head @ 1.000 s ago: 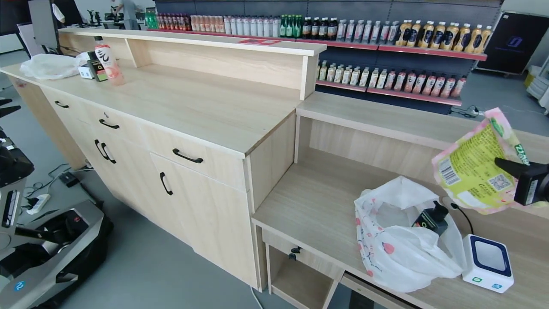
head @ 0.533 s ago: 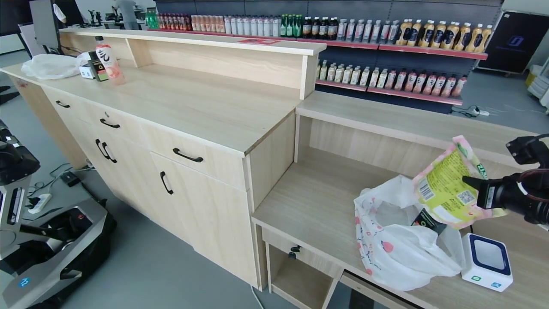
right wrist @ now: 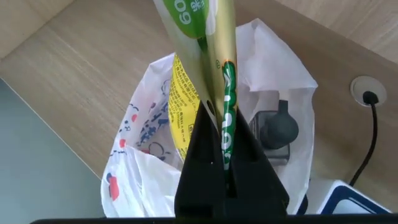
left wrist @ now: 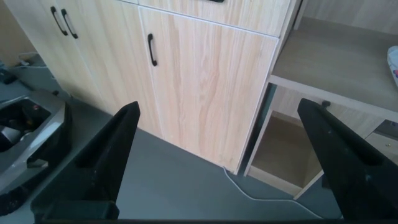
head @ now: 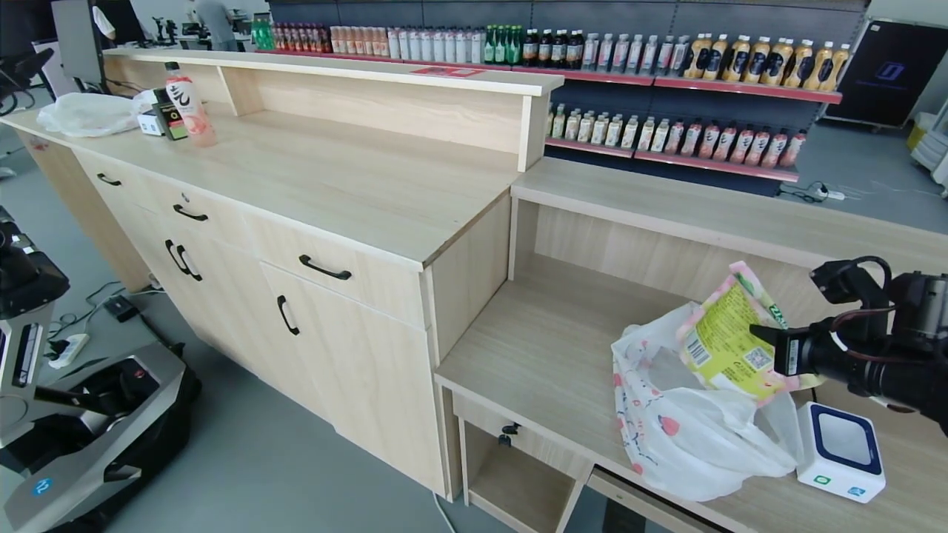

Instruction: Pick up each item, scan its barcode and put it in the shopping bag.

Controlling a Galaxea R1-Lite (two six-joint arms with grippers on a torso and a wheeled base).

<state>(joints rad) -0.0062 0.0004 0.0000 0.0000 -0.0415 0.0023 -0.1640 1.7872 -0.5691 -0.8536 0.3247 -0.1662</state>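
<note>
Yellow-green and pink foil snack pouch (head: 729, 337): held upright over the mouth of the white plastic shopping bag with red prints (head: 689, 437), lower end at the rim; cannot tell if it is inside. Right gripper (head: 766, 342) clamped on the pouch's edge. A black pump bottle (right wrist: 278, 130) lies in the bag. White-and-blue scanner box (head: 842, 451) just beside the bag, on the low pale-wood desk (head: 548, 348). Left gripper (left wrist: 224, 155) spread wide, holding nothing, well apart by the cupboard.

Risk: the pouch could snag the limp rim and fold the mouth shut, or slide off the bottle and spill out onto the desk.
</note>
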